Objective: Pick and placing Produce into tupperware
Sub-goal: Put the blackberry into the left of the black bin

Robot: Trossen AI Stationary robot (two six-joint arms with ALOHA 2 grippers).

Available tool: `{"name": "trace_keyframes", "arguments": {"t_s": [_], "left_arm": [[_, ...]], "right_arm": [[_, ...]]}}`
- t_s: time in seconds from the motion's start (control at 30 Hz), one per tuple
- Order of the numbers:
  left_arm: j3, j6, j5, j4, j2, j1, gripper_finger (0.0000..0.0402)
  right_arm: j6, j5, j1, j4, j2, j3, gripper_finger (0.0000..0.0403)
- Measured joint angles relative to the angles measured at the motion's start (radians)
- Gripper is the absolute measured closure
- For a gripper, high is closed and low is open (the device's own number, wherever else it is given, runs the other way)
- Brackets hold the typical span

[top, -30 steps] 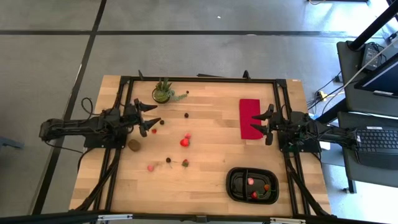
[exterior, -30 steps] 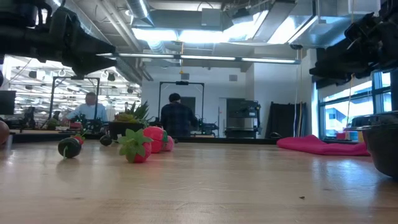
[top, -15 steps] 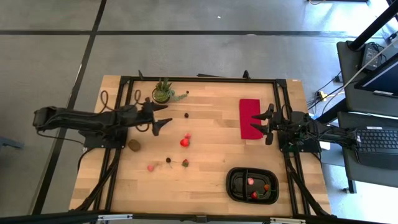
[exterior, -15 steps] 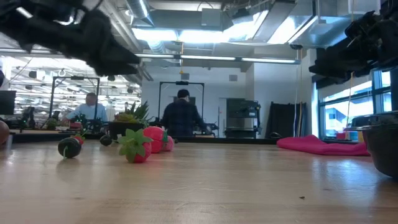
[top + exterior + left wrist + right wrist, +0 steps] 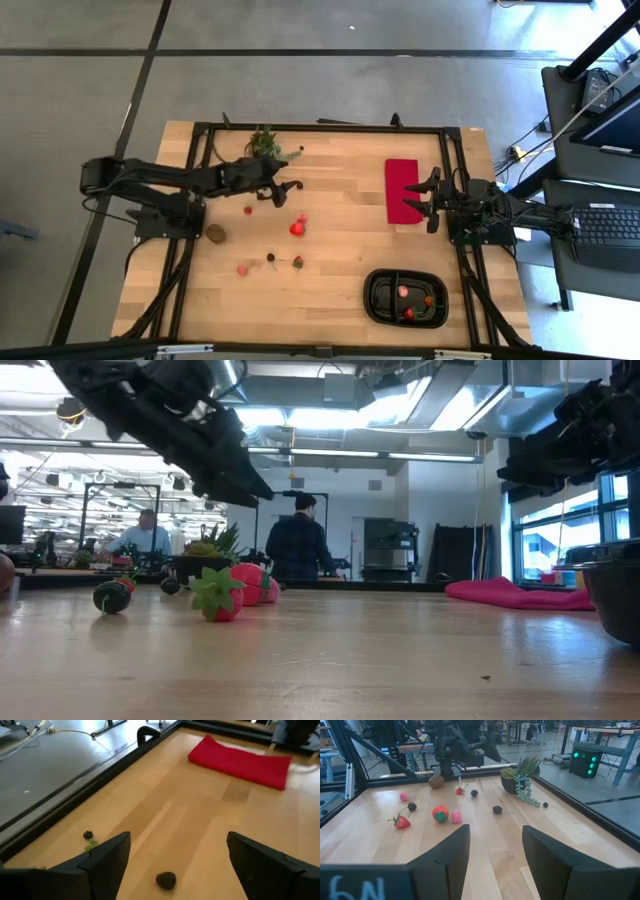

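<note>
White "6N" marks the right gripper, fingers parted.

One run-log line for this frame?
left gripper: open, above dark berry | right gripper: waiting by red cloth | tray: three pieces

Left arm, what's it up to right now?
The left gripper is open and empty, reaching toward a dark berry near the plant. The right gripper waits by the red cloth. The tupperware holds three pieces; more fruit lies loose on the table.
</note>
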Motion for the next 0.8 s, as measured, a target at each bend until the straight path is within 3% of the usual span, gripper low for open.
{"name": "trace_keyframes", "arguments": {"t_s": [0.1, 0.47, 0.8], "left_arm": [[0.036, 0.022, 0.020, 0.002, 0.048, 0.022, 0.0082], [0.102, 0.184, 0.327, -0.026, 0.187, 0.137, 0.0082], [0.102, 0.197, 0.388, -0.017, 0.312, 0.189, 0.0082]], "right_arm": [[0.000, 0.000, 0.000, -0.006, 0.000, 0.000, 0.0219], [-0.002, 0.000, 0.000, -0.023, 0.000, 0.000, 0.0219], [-0.006, 0.000, 0.000, -0.033, 0.000, 0.000, 0.0219]]}}
